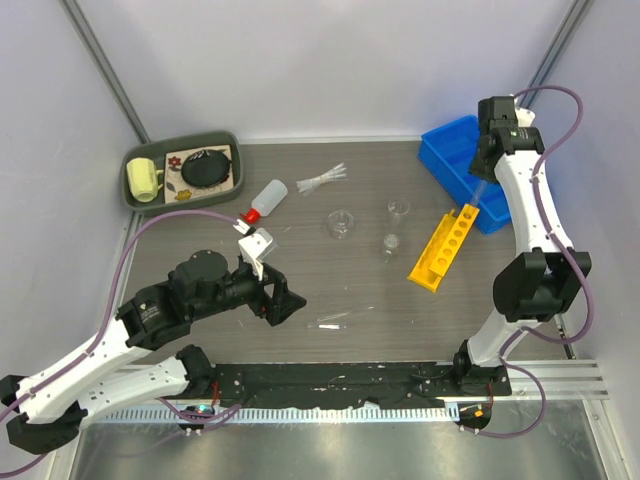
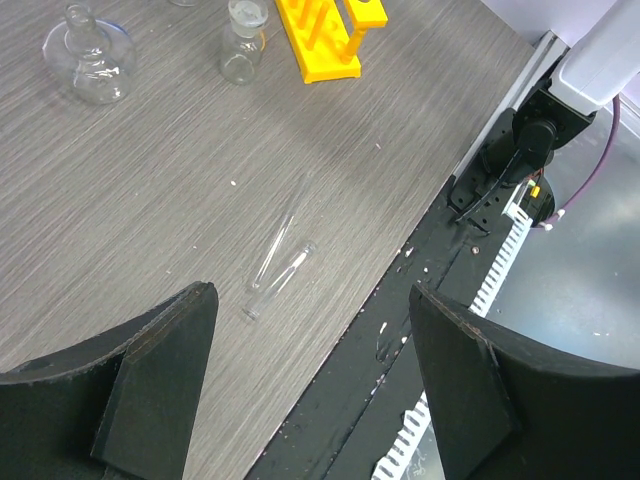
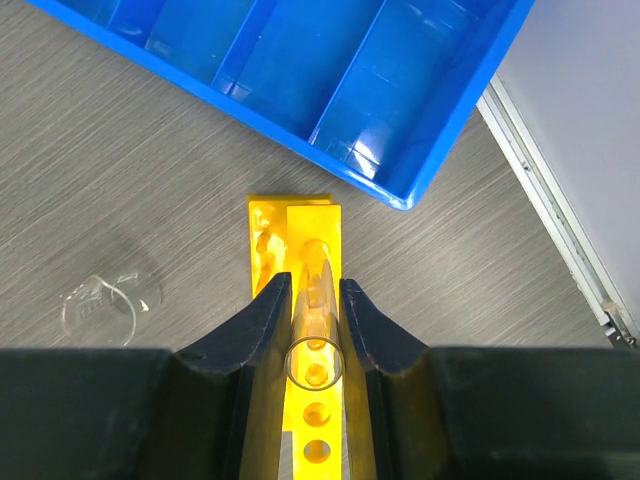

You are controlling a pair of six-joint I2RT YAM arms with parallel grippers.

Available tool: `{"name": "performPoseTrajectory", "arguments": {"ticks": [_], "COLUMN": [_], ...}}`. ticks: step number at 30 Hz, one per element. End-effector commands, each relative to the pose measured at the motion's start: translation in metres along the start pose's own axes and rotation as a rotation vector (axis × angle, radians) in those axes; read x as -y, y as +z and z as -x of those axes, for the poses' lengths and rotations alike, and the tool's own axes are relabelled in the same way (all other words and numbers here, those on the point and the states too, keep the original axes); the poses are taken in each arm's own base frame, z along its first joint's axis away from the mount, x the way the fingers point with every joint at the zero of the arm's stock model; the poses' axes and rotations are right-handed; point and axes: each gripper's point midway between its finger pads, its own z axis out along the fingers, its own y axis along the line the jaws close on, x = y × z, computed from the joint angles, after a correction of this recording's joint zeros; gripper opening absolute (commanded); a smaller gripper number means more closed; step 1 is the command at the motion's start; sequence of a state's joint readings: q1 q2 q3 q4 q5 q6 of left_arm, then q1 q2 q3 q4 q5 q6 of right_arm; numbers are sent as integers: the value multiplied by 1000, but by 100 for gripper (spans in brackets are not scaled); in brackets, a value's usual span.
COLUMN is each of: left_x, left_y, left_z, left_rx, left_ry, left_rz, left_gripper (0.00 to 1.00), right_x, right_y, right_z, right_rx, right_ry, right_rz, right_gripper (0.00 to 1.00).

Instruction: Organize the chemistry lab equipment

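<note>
My left arm lies low by the near table edge, elbow folded. The left gripper (image 2: pixel 312 335) stands wide open and empty above two thin clear glass tubes (image 2: pixel 278 262) lying flat on the grey table (image 2: pixel 150 180). My right arm reaches far, wrist pointing down. The right gripper (image 3: pixel 315 325) is clamped on one upright clear glass tube (image 3: pixel 316 290), its lower end at the far end of the long yellow rack with holes (image 1: pixel 446 243), beside the blue compartment tray (image 1: pixel 452 152).

Yellow mug (image 1: pixel 144 179) and round black object (image 1: pixel 207 167) in green tray (image 1: pixel 185 141), blue divided bin (image 1: pixel 450 150)
</note>
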State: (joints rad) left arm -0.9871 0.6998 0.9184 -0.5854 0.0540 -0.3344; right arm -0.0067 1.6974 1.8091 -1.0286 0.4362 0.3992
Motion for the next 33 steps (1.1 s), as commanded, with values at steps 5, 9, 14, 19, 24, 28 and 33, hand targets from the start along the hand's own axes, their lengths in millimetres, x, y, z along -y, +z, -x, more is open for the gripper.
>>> {"name": "performPoseTrajectory", "arguments": {"ticks": [5, 9, 14, 19, 24, 28, 33], "left_x": [4, 3, 3, 1, 2, 1, 1], "left_y": [1, 1, 1, 2, 2, 2, 3], "left_z": [3, 3, 2, 2, 1, 1, 1], "left_rx": [8, 8, 7, 6, 3, 1, 1], "left_ry": [0, 0, 2, 1, 3, 2, 1], "left_rz": [-21, -16, -14, -9, -11, -7, -7], "left_gripper": [82, 82, 82, 82, 82, 82, 82], "right_x": [-5, -4, -4, -3, -2, -1, 0], "right_y": [16, 23, 32, 40, 45, 47, 48], "right_z": [-1, -10, -25, -37, -46, -47, -52], "right_rx": [9, -9, -30, -46, -57, -56, -63], "right_ry": [9, 4, 6, 13, 21, 28, 21], "right_rz": [9, 2, 5, 3, 8, 10, 13], "right_gripper": [4, 4, 4, 4, 4, 4, 11]}}
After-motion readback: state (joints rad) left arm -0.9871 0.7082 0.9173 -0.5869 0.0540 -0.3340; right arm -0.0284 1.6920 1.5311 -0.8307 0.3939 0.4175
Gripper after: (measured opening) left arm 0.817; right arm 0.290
